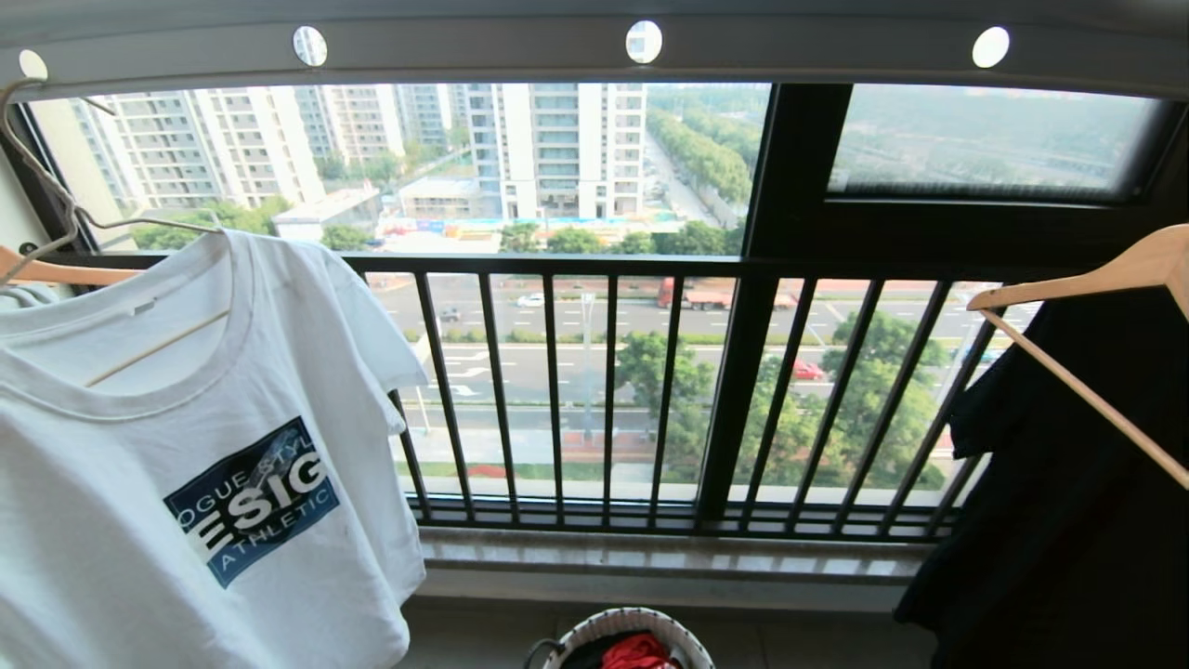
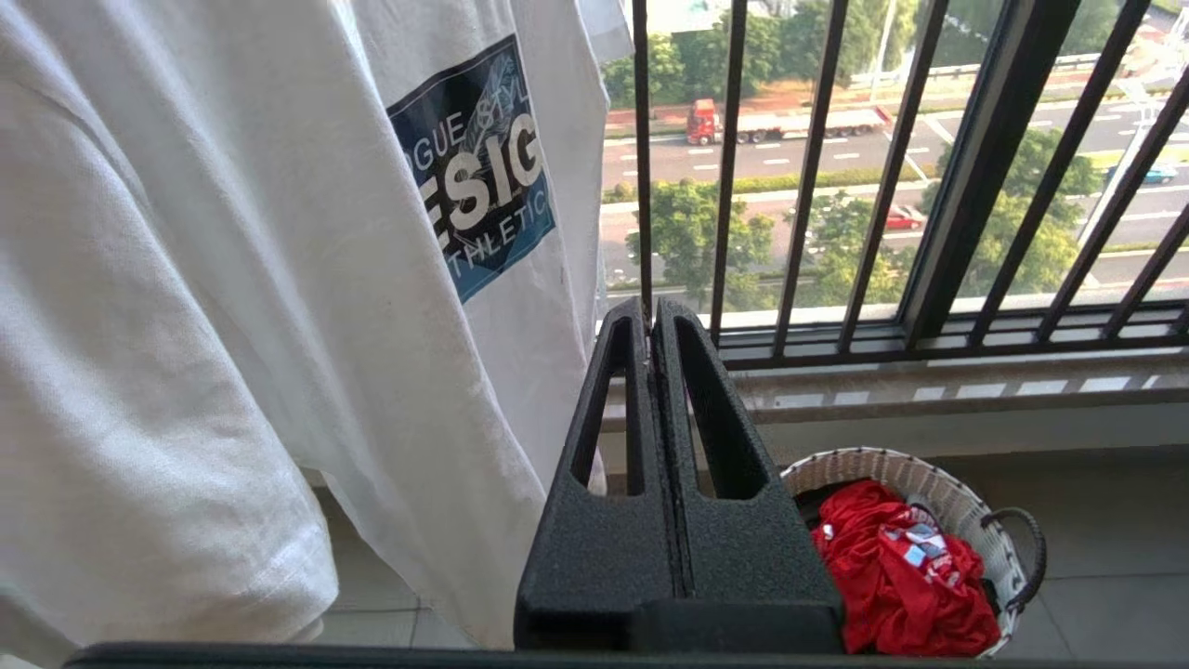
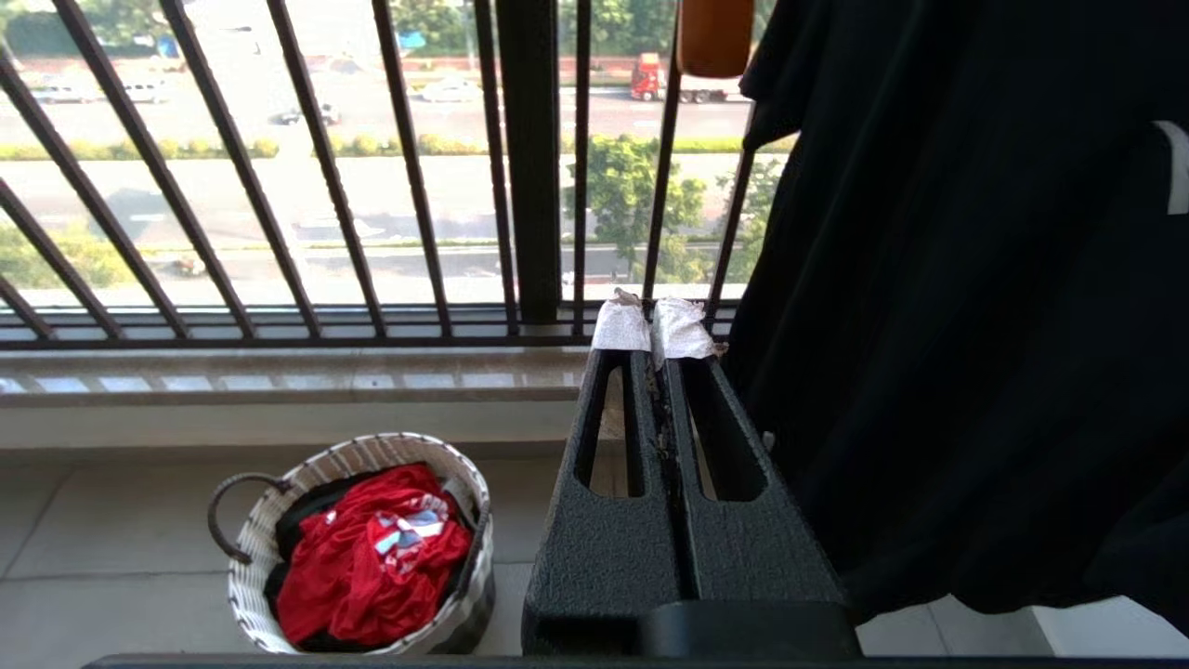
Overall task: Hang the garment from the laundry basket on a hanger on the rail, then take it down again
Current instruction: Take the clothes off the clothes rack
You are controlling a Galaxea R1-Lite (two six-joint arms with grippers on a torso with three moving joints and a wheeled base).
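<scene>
The garment, a white T-shirt with a dark blue chest print, hangs on the thin cream hanger, whose hook reaches up to the pale grey rail at the far left. The laundry basket stands on the floor below the window and holds a red garment. Neither arm shows in the head view. In the left wrist view my left gripper is shut and empty, just beside the T-shirt hem. My right gripper, with white-taped tips, is shut on nothing next to a black garment.
A black barred window railing and a stone sill run behind the rail. A light wooden hanger carries the black garment at the right. Another wooden hanger peeks out behind the T-shirt at the far left.
</scene>
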